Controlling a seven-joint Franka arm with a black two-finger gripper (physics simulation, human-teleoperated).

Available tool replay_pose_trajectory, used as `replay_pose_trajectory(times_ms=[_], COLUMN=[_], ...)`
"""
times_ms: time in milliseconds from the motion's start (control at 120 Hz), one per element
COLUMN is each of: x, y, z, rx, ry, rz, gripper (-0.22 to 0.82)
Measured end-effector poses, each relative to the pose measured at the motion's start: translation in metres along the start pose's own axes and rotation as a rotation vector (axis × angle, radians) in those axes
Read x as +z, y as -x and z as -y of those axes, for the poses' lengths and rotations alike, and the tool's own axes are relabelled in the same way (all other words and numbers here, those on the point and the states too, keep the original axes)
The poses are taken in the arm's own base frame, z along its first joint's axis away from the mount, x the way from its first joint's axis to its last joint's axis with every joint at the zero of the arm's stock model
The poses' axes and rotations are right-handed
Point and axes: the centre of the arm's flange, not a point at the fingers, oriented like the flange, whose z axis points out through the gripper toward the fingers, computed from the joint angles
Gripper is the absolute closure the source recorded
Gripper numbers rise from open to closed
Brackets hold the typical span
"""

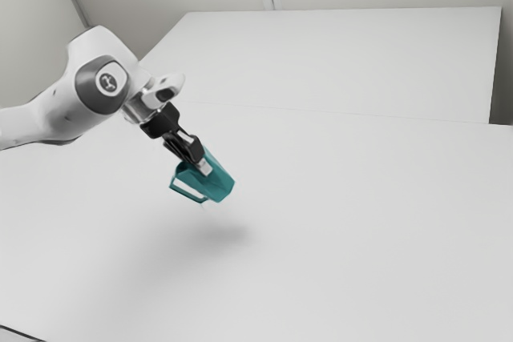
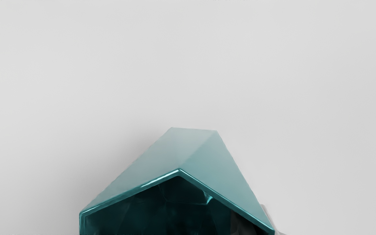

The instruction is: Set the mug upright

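Observation:
My gripper (image 1: 200, 166) is shut on the wall of the teal faceted mug (image 1: 215, 185), which hangs tilted above the table. The mug's base points down toward the exterior view's right, and its handle (image 1: 188, 191) is on the lower left side there. In the wrist view the mug (image 2: 204, 150) has its dark open mouth toward the hand. The gripper (image 2: 256, 220) straddles the mug's wall, with a dark finger part inside the mouth and a pale part outside. Much of both fingers is hidden by the mug.
Below the mug, a soft shadow lies on the white table (image 1: 345, 254). A white raised surface or panel (image 1: 337, 54) stands beyond it toward the back. A dark thin line (image 1: 20, 333) runs at the exterior view's lower left corner.

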Motion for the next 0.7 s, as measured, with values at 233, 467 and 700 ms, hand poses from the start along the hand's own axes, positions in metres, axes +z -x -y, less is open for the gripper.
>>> replay_pose_trajectory(times_ms=[233,467,700], x=[0.007,0.007,0.017], y=[-0.022,-0.038,-0.043], z=[0.03,0.044,0.056], rx=[-0.074,-0.113,-0.145], ry=[-0.149,-0.256,-0.338], rz=[0.057,0.071,0.08], gripper=[0.79,0.79,0.79])
